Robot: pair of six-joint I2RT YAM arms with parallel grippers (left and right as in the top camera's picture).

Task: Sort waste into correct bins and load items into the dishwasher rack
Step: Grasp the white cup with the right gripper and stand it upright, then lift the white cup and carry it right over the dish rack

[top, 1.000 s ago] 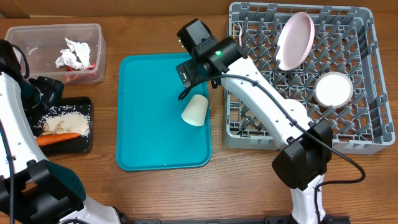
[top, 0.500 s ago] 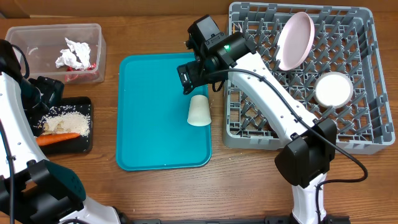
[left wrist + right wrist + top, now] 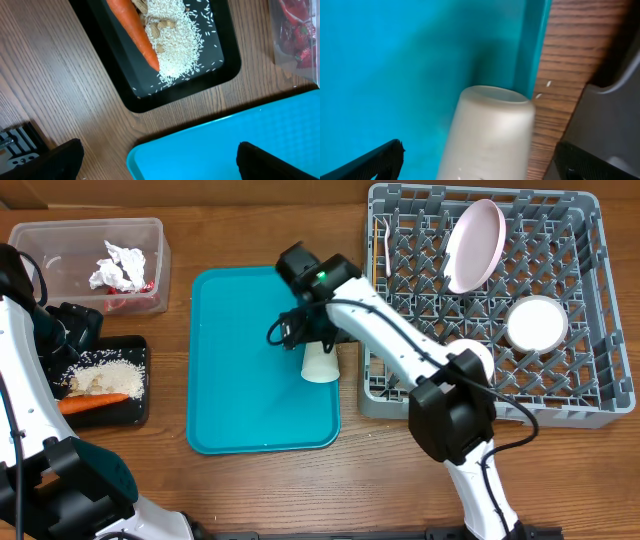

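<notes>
One small white cup (image 3: 321, 364) lies on its side at the 3 o'clock edge of the teal tray (image 3: 240, 380), just beside the dishwasher rack (image 3: 590, 395), which stands further toward 3 o'clock. From above, its long axis runs about 12 to 6. The right end effector (image 3: 477, 150) hangs right over it, fingers spread wide on either side of the cup with nothing pinched. In the wrist view what looks like the closed base points toward 12 o'clock, away from the wrist. I'd judge the grip goes across the cup's width, then the carry heads toward 3 o'clock. The left end effector (image 3: 159, 147), equally spread and empty, hovers over the desk (image 3: 50, 75) well apart at 9 o'clock by the black tray (image 3: 135, 102), so the right arm is nearer.
</notes>
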